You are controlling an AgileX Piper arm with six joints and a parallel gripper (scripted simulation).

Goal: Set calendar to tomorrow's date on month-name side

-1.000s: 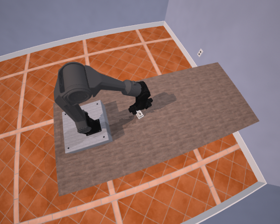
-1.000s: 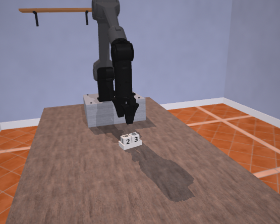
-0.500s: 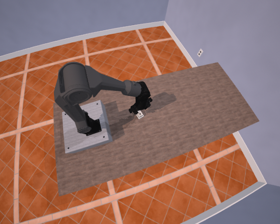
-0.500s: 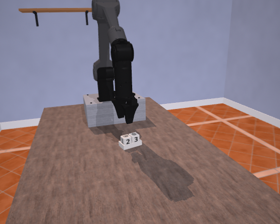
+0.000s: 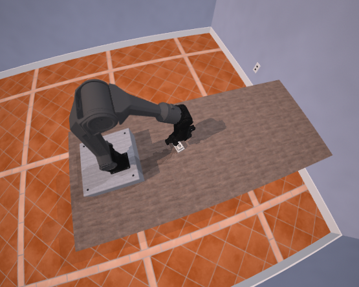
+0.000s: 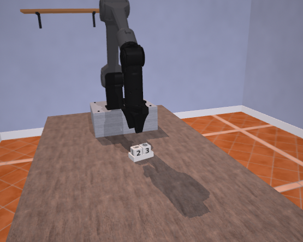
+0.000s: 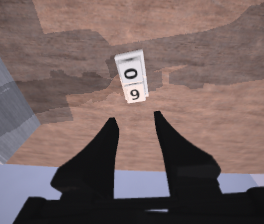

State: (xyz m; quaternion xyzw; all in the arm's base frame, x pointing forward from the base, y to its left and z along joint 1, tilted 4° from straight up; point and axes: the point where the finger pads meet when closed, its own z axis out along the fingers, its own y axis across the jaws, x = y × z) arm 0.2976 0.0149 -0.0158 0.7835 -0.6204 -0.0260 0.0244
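A small white tray [image 6: 140, 157] is seen on a brown wood-grain bench [image 6: 71, 191], near the middle of its width and a short way in front of the arm's grey base block [image 6: 99, 128]. Two white cubes are stood in it side by side, touching; on the side turned away from the arm, the left cube [image 6: 136, 151] is read as 2 and the right cube [image 6: 146, 149] as 3. From the wrist view their tops are read as 0 and 9. The gripper [image 6: 136, 128] is held above the bench, between the base block and the tray, pointed downward; its black fingers are partly open, with nothing between them. In the wrist view the calendar [image 7: 131, 77] is seen ahead of the fingertips and well apart from them, its long axis lined up with the gap rather than across it. It is judged that the 3 cube, the one to be changed, lies at the far end of that row. An orange tiled floor [image 5: 52, 226], pale blue-grey walls and a wooden shelf [image 6: 58, 11] high on the back wall surround the bench.
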